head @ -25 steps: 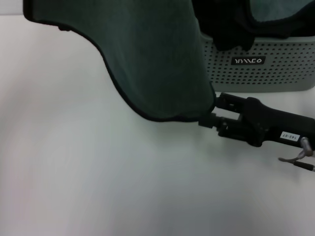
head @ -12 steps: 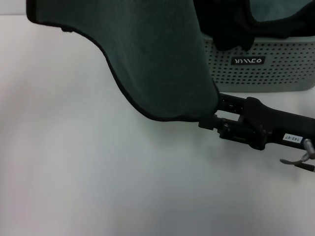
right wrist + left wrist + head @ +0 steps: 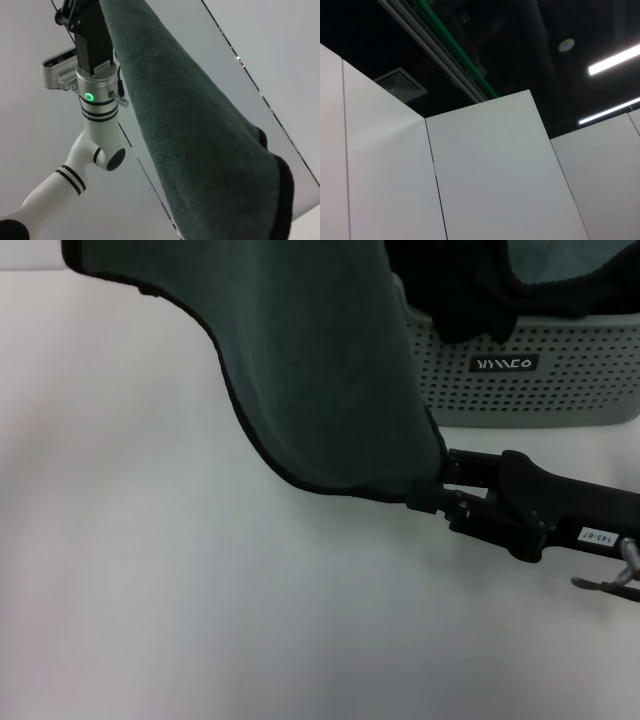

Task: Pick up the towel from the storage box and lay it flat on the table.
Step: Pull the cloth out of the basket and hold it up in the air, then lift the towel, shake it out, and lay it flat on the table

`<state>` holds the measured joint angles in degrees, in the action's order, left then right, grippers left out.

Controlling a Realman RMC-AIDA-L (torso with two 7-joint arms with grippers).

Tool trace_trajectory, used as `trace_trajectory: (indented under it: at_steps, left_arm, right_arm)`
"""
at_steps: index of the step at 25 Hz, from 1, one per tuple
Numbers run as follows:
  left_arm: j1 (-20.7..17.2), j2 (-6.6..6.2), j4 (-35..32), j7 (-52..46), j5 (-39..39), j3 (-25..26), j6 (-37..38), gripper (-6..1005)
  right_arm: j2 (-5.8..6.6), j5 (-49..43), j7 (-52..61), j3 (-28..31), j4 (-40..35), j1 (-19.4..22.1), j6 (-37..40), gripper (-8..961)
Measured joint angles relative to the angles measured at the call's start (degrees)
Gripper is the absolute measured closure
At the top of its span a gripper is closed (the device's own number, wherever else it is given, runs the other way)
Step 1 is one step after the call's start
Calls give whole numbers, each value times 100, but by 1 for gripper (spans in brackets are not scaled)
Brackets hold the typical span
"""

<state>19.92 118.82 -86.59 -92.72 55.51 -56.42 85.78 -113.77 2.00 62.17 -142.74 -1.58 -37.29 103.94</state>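
The dark grey-green towel (image 3: 320, 370) hangs in the air over the white table (image 3: 150, 590), left of the storage box (image 3: 560, 390). In the right wrist view the towel (image 3: 200, 150) drops from my left gripper (image 3: 75, 15), which is shut on its upper edge; that gripper is above the top of the head view. My right gripper (image 3: 428, 495) reaches in low from the right and is closing on the towel's lower right corner, close above the table. The left wrist view shows only ceiling and wall panels.
A black cloth (image 3: 450, 290) and a lighter teal-grey cloth (image 3: 550, 260) hang over the rim of the perforated storage box at the back right. Bare tabletop spreads out to the left and front of the hanging towel.
The towel has shifted slightly right and its lower corner has come forward. My right gripper has moved a little toward the front together with that corner.
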Motion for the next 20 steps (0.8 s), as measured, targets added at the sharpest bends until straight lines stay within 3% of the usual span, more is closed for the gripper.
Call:
trace_trajectory:
  at_steps: [4,14,17,20]
  left_arm:
    - [-54,0,1,-6,-7,4,0,982]
    - [-379,53,70,19,122,73,0,982]
    - [-552,62,114,83,427,84,0,973]
    - [-722,76,388,314,645,104,3,947]
  right_arm:
    - [-8,0,-234,32,0,72,150,642]
    - [32,88,-598,240,-11,177,549,837]
    - [89,91,-615,464,-6,175,810,889]
    - [220,91,-600,768,-38,171,1133,936]
